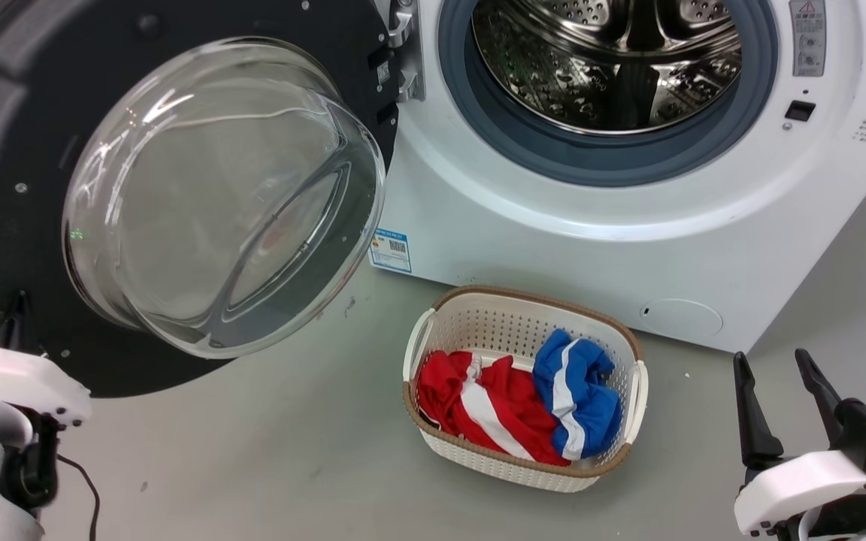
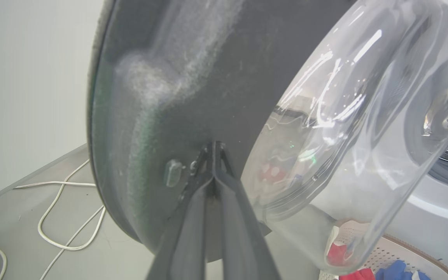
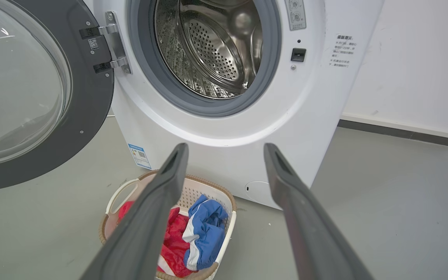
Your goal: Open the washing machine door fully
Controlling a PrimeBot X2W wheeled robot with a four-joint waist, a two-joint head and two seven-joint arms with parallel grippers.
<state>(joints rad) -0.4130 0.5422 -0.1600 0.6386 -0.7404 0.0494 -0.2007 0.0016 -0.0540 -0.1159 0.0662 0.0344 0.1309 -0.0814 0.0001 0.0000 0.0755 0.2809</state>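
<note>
The washing machine door (image 1: pixel 4 173), a black disc with a clear glass bowl (image 1: pixel 222 195), stands swung out to the left of the washing machine (image 1: pixel 553 248). The hinge (image 1: pixel 403 52) holds it beside the steel drum opening (image 1: pixel 606 60). My left gripper (image 1: pixel 16 304) is shut with nothing between its fingers, and its tips press on the door's black inner face (image 2: pixel 193 77) to the left of the bowl, as the left wrist view shows (image 2: pixel 214 147). My right gripper (image 1: pixel 782 376) hangs open at the lower right, away from the machine (image 3: pixel 286 116) and the door (image 3: pixel 91 97).
A white laundry basket (image 1: pixel 433 323) with red (image 1: pixel 478 398) and blue (image 1: pixel 576 391) clothes sits on the grey floor in front of the machine. A white cable (image 2: pixel 60 217) lies on the floor behind the door. A white wall (image 3: pixel 410 58) stands right of the machine.
</note>
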